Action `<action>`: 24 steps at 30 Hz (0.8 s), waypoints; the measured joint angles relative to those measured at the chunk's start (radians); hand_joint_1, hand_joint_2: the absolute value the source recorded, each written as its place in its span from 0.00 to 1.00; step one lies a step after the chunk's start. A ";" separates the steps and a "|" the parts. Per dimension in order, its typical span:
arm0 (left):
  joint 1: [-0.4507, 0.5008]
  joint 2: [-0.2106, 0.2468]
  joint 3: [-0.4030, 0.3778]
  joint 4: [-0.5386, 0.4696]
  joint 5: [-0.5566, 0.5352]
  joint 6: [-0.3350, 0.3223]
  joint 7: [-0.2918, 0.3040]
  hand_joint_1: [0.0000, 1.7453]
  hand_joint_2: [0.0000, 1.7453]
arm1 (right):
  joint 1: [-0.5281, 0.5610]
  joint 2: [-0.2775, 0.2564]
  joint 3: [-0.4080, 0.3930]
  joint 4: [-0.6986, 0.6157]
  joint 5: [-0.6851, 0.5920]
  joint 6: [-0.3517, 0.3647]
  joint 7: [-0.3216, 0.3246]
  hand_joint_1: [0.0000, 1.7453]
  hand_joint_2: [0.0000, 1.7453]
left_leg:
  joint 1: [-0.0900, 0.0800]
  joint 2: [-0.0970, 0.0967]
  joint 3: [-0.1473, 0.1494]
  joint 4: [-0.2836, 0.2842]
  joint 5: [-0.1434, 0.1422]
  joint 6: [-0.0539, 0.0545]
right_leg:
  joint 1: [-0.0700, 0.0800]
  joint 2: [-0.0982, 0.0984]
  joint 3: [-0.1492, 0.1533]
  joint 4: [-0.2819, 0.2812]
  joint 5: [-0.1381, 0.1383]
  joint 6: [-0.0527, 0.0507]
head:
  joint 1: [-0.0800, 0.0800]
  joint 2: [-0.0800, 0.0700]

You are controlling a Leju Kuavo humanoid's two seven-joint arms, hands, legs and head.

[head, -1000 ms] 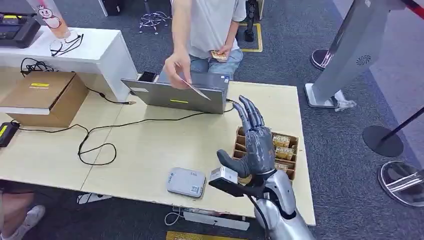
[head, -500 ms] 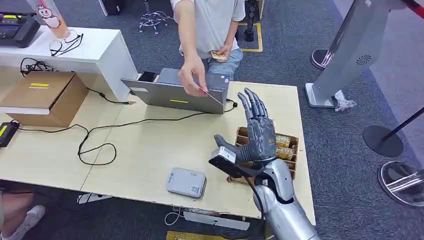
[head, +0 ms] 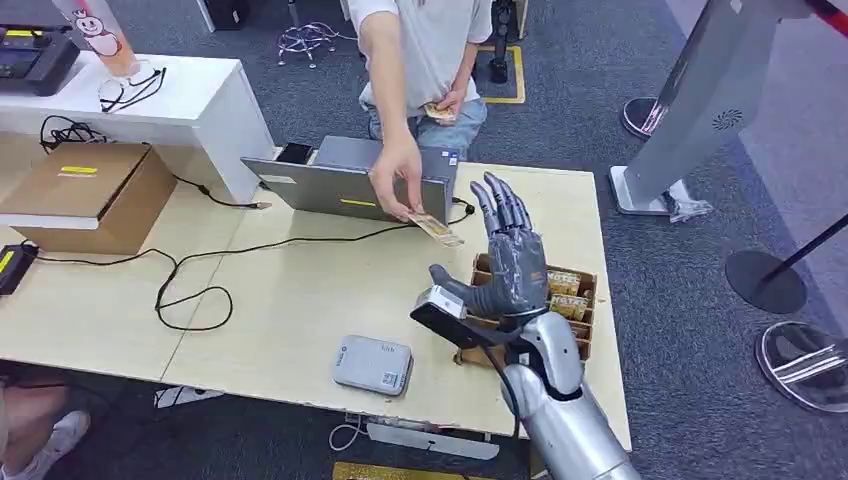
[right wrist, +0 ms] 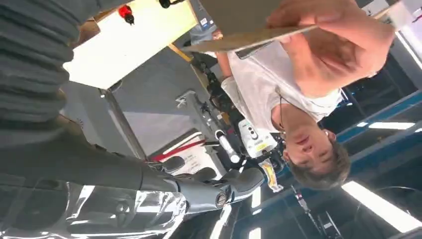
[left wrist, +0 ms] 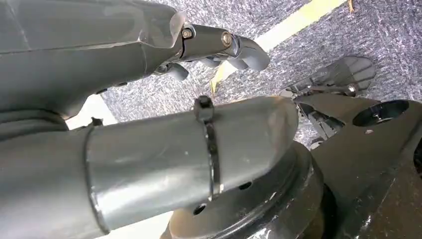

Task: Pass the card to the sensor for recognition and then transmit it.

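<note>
A person's hand [head: 398, 175] holds a tan card [head: 437, 229] low over the table, just in front of the laptop [head: 340, 185]. My right hand [head: 510, 265] stands upright a little to the right of the card, fingers spread and thumb out, holding nothing and not touching the card. In the right wrist view the card [right wrist: 249, 39] is edge-on in the person's fingers, above my dark fingers [right wrist: 209, 186]. The grey-white sensor [head: 372, 364] lies flat near the table's front edge, left of my right wrist. My left hand [left wrist: 149, 50] hangs over the carpet with nothing in it.
A wooden box [head: 584, 296] with several cards sits behind my right hand. Black cables [head: 195, 290] loop across the table's middle. A cardboard box [head: 90, 195] stands at the left, with a white counter [head: 190, 100] behind it. The person sits behind the laptop.
The person's hand has brought the card down from above the laptop toward my right hand. My right hand has shifted slightly back and stays spread.
</note>
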 joint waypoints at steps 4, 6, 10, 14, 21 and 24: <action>-0.001 0.001 -0.010 0.000 0.000 0.000 0.002 0.00 0.00 | -0.003 0.002 0.000 0.007 0.000 -0.003 0.004 0.00 1.00 | 0.000 0.000 0.000 0.000 0.000 0.000 | 0.000 0.000 0.000 0.000 0.000 0.000 | 0.000 0.000; -0.002 0.001 -0.014 0.000 0.000 0.000 0.002 0.00 0.00 | -0.004 0.003 0.000 0.010 0.000 -0.003 0.004 0.00 1.00 | 0.000 0.000 0.000 0.000 0.000 0.000 | 0.000 0.000 0.000 0.000 0.000 0.000 | 0.000 0.000; -0.002 0.002 -0.016 0.000 0.001 0.000 0.003 0.00 0.00 | -0.006 0.008 0.000 0.014 0.000 -0.003 0.006 0.00 1.00 | 0.000 0.000 0.000 0.000 0.000 0.000 | 0.000 0.000 0.000 0.000 0.000 0.000 | 0.000 0.000; -0.002 0.002 -0.018 0.000 0.001 0.000 0.003 0.00 0.00 | -0.012 0.011 0.000 0.021 0.000 -0.002 0.007 0.00 1.00 | 0.000 0.000 0.000 0.000 0.000 0.000 | 0.000 0.000 0.000 0.000 0.000 0.000 | 0.000 0.000; -0.002 0.002 -0.020 0.000 0.003 0.000 0.003 0.00 0.00 | -0.018 0.014 0.000 0.023 0.000 -0.001 0.008 1.00 1.00 | 0.000 0.000 0.000 0.000 0.000 0.000 | 0.000 0.000 0.000 0.000 0.000 0.000 | 0.000 0.000; -0.003 0.002 -0.020 0.000 0.005 0.000 0.003 0.00 0.00 | -0.022 0.017 0.000 0.026 0.001 0.000 0.007 1.00 1.00 | 0.000 0.000 0.000 0.000 0.000 0.000 | 0.000 0.000 0.000 0.000 0.000 0.000 | 0.000 0.000</action>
